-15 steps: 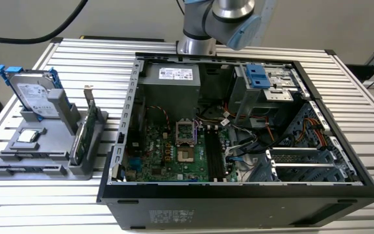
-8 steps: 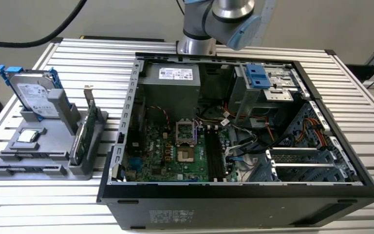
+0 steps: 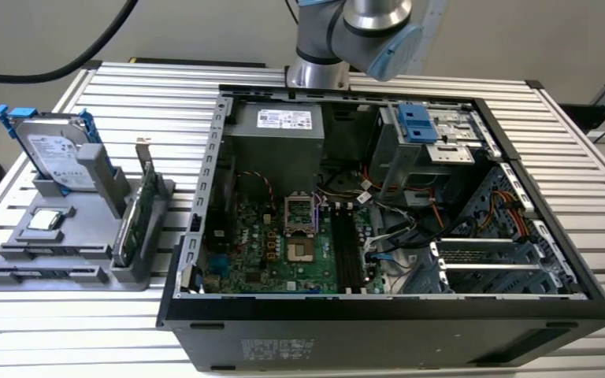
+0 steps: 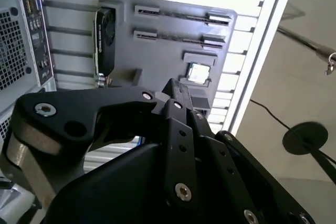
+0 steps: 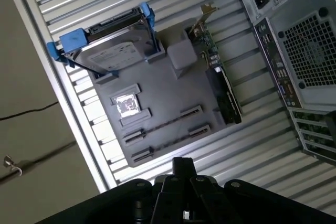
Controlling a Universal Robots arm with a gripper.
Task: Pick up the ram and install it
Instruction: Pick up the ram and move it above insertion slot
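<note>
Ribbed metal surface carries an open computer case. Beside the case, toward the exterior view's left, lies a grey holder. The ram stands on edge in one of its slots. Away from the case, over that holder, the pincer hangs with its tips together, well apart from the ram.

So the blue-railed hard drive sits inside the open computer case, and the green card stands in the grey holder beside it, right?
Not quite. The hard drive stands in the grey holder too, outside the computer case, as the exterior view shows. The green card does stand in that holder beside the case.
</note>
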